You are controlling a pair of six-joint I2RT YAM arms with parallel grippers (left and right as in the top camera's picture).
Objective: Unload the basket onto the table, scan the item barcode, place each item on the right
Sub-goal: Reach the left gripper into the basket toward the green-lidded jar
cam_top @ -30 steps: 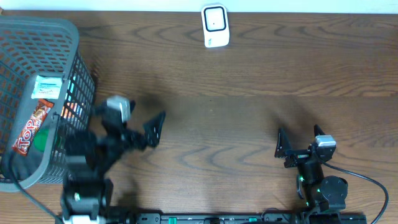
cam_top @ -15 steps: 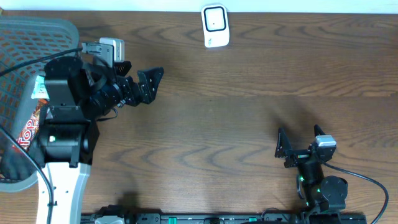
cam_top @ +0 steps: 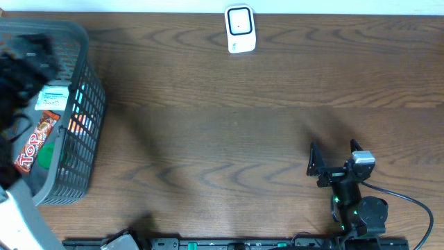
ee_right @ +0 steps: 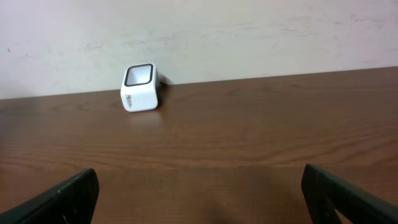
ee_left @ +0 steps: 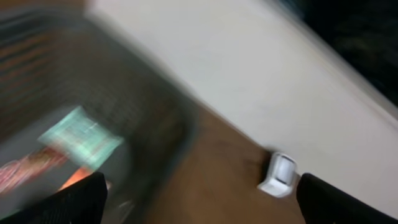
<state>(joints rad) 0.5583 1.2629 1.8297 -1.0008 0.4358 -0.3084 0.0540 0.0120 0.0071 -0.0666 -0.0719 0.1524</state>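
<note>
The white barcode scanner (cam_top: 241, 29) stands at the table's far edge; it also shows as the scanner (ee_right: 140, 87) in the right wrist view and, blurred, as the scanner (ee_left: 281, 175) in the left wrist view. The items lie in the grey mesh basket (cam_top: 87, 104) at the left: a red "Top" bar (cam_top: 36, 142) and a teal-and-white packet (cam_top: 53, 97). My left gripper (ee_left: 202, 208) is open and empty. Its arm (cam_top: 22, 61) is a dark blur over the basket. Near the front right, my right gripper (cam_top: 334, 156) is open and empty, pointing at the scanner.
A pale wall (ee_right: 249, 37) rises just behind the scanner. Brown wood table (cam_top: 229, 132) lies between the basket and the right arm. The right arm's cable (cam_top: 409, 201) loops along the front edge.
My left arm has swung from the table's front left up and across to the basket at the far left, and is still blurred with motion. The right arm has not moved.
</note>
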